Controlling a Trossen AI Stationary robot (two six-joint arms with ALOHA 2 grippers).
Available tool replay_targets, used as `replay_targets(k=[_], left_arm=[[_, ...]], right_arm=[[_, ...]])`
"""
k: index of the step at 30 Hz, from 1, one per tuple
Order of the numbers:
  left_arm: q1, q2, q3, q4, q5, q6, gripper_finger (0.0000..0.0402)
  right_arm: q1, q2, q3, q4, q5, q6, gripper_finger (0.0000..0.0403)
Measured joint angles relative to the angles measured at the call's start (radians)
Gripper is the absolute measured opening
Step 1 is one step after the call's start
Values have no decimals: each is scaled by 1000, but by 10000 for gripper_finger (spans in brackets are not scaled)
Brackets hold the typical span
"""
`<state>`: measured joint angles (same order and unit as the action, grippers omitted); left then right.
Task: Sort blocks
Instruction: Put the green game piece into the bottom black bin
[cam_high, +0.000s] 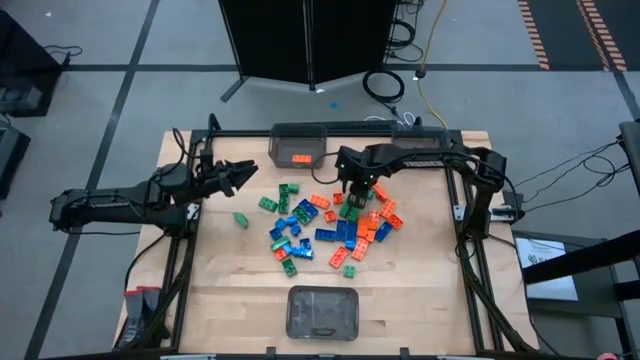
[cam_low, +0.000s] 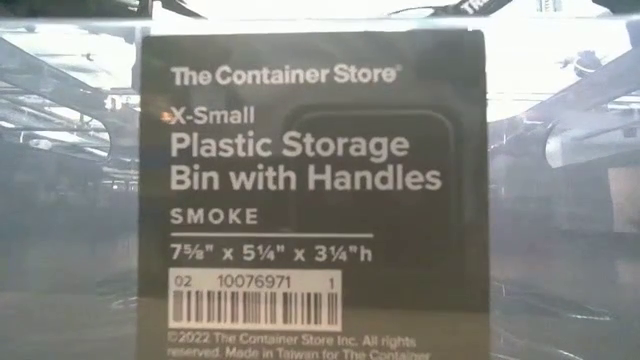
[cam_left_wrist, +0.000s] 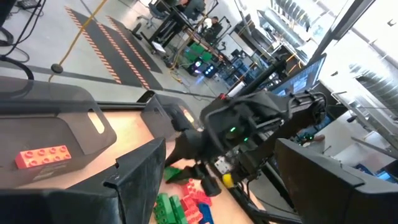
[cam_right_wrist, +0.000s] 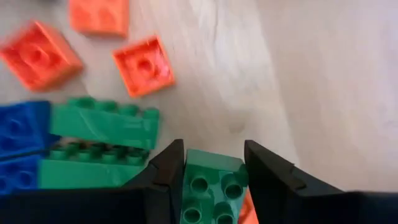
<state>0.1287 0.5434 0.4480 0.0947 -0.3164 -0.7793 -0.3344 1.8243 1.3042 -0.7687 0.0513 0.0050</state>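
**Right hand clamps a green block in the pile**

The right hand (cam_right_wrist: 211, 171) is closed on a green block (cam_right_wrist: 211, 180) among the blocks (cam_high: 335, 225) mid-counter, ready for sorting. The left hand (cam_high: 240, 172), fingers apart, waits near the bin (cam_high: 300, 135) holding one orange block (cam_high: 299, 158).

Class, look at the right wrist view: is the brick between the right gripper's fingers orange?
No, the right gripper is shut on a green brick.

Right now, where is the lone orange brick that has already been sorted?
In the high view, the orange brick lies inside the far bin, beside the left gripper.
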Motion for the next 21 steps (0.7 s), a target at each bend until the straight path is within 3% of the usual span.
replay_targets(k=[4,12,21], left_arm=[[0,0,0,0,0,0,302],[0,2,0,-3,-2,1,302],[0,2,0,-7,0,1,302]], right_arm=[[10,-69,67,-38,-69,-2,120],[146,-257,81,97,-494,35,120],[368,-262,81,263,-607,93,120]])
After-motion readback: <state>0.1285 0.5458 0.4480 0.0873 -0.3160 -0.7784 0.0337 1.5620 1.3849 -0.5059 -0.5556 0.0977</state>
